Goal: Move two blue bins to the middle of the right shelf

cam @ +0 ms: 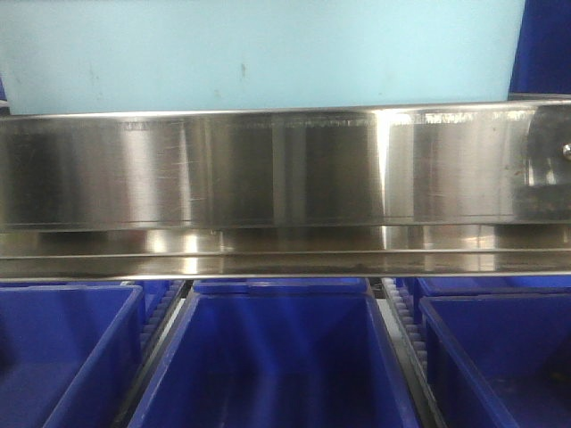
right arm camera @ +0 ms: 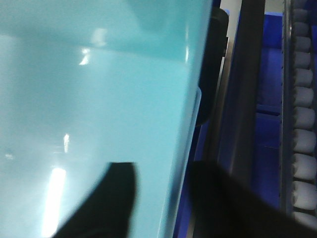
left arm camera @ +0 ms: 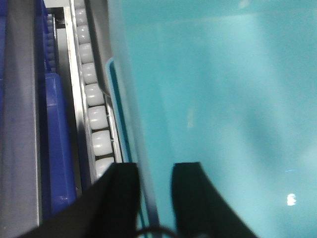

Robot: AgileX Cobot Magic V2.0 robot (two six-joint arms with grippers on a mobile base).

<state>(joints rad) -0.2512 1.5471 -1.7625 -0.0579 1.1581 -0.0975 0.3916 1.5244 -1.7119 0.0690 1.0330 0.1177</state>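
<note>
Left hand: two black fingers straddle one side wall of the light blue bin, one inside and one outside, clamped on the wall. A white roller track runs just beside this wall.

Right hand: the same arrangement on the opposite side wall, fingers closed on the wall near its rim.

Light blue bin: one. It sits above the wide front rail of the right shelf and lies broadside to the front camera. Its near face runs parallel to the rail and spans most of the rail's length. Which axis is the longer cannot be told.

Lower tier, below the rail: three dark blue bins in three side-by-side lanes, open tops up. Further blue rims show behind them. Two roller tracks separate the lanes.
</note>
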